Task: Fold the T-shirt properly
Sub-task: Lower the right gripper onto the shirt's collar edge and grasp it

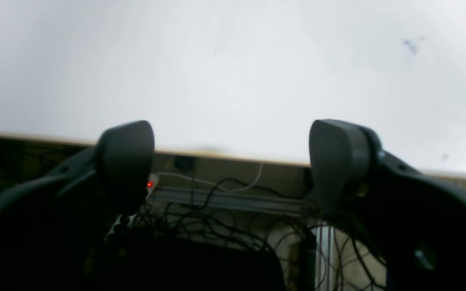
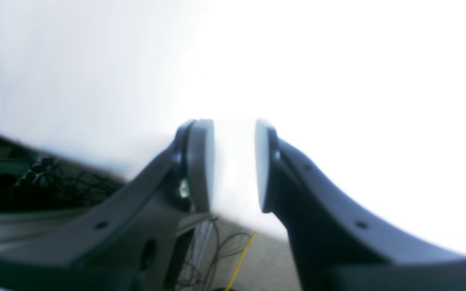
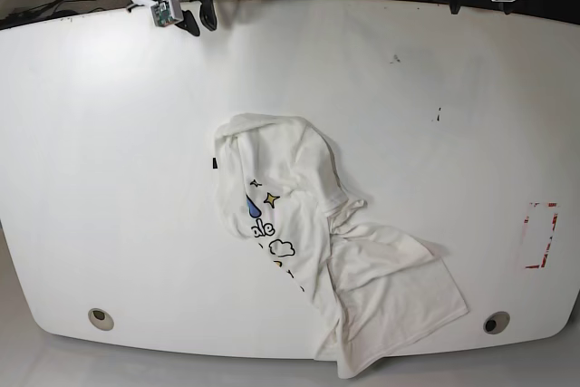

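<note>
Big white table (image 3: pixel 109 178) takes up pretty much the whole base view, rounded corners, with a round hole (image 3: pixel 101 318) near the front left corner and another (image 3: pixel 496 324) near the front right. There's a red-outlined rectangle mark (image 3: pixel 541 235) by the right edge and a couple of small dark smudges on the far right part of the top.

The T-shirt (image 3: pixel 362 269) is lying crumpled just right of the middle, toward the near side. It's bunched and partly folded over itself, running diagonally from mid-table down to the near edge, with a blue drop, a yellow star, a cloud and some black-outlined lettering showing on its left part.

Both arms are parked way back at the far edge, well apart from the shirt. The left gripper (image 1: pixel 233 161) has its jaws spread wide with nothing between them, just the table edge and a tangle of cables (image 1: pixel 200 218) beneath. The right gripper (image 2: pixel 235 165) has its pads (image 2: pixel 200 161) fairly close together with a narrow gap, and it's holding nothing either.
</note>
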Controlling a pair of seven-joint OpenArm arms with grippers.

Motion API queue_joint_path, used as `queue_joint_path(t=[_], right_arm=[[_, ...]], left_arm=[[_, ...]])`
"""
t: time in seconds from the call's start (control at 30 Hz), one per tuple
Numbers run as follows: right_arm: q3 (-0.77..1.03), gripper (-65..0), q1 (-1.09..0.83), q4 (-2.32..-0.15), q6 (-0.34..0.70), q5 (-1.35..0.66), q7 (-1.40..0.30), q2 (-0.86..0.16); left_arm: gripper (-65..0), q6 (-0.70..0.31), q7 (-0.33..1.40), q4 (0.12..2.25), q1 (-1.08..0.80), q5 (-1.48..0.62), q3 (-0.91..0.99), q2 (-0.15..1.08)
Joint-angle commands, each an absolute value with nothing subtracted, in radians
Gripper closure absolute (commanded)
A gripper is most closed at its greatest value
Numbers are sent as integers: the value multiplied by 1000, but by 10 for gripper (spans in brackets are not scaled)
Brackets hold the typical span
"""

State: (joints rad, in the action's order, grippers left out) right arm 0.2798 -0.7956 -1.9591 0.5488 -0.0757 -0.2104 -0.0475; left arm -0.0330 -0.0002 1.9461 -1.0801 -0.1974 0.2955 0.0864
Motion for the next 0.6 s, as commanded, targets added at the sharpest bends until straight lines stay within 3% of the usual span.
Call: queue_joint_path(t=[0.0, 0.27, 0.47, 0.57], right_arm=[[280, -173, -757, -1995, 568, -90, -271, -71], [286, -179, -538, -2000, 605, -93, -527, -67], [282, -361, -403, -1998, 613, -114, -676, -62], [286, -412, -349, -1991, 624, -196, -743, -64]], left_arm=[[-579, -28, -19, 1963, -1095, -200, 300, 74], [-579, -28, -16, 1960, -1033, -196, 300, 74], [-582, -28, -16, 1960, -1006, -196, 300, 79], [-583, -28, -16, 1960, -986, -196, 305, 79]])
